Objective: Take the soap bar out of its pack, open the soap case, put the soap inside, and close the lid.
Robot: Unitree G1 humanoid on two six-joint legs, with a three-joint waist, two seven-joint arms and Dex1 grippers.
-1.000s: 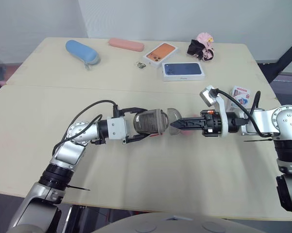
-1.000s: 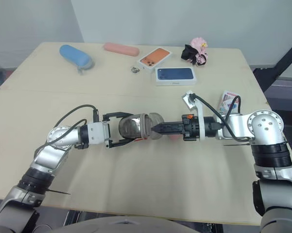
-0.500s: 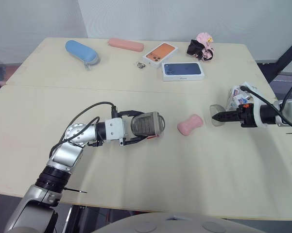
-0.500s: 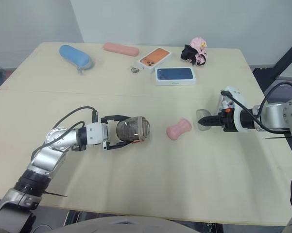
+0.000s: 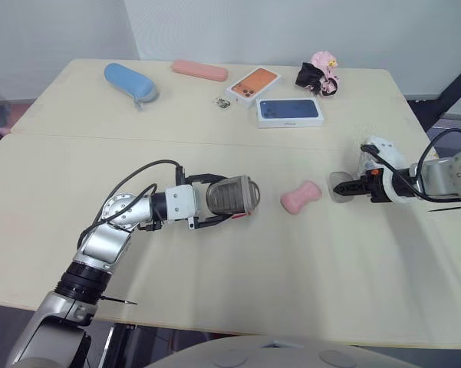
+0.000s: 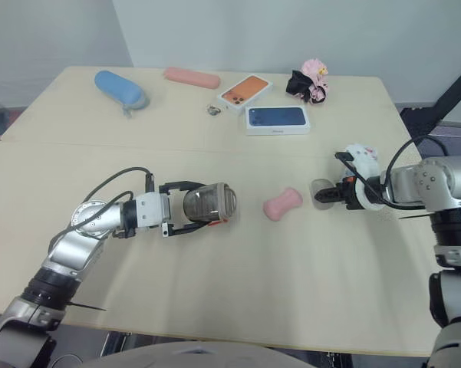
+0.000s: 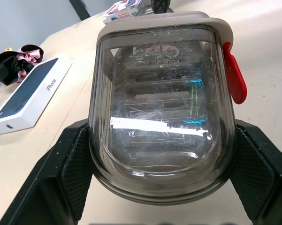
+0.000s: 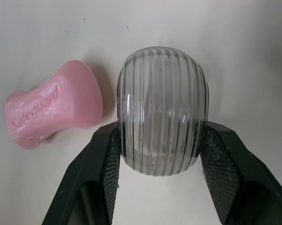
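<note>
The pink soap bar [image 5: 301, 197] lies bare on the table between my two arms, also visible as the pink soap bar [image 8: 51, 110] in the right wrist view. My left gripper [image 5: 215, 201] is shut on the smoky soap case body [image 5: 232, 196], its open mouth facing the soap; the case body [image 7: 162, 103] has a red latch [image 7: 234, 75]. My right gripper [image 5: 345, 188] is shut on the clear ribbed lid [image 8: 162, 122], just right of the soap, low over the table. The torn soap pack [image 5: 377, 151] lies behind my right wrist.
At the far edge lie a blue glasses case [image 5: 130, 81], a pink case [image 5: 199, 70], an orange phone box [image 5: 254, 83], a blue phone box [image 5: 289, 112], a small metal piece [image 5: 223, 102] and a pink-and-black cloth item [image 5: 319, 75]. A seam [image 5: 138, 139] crosses the table.
My right gripper pulled the lid off the case and away to the right, then came back slightly toward the soap. The soap lies uncovered. My left gripper holds the case still.
</note>
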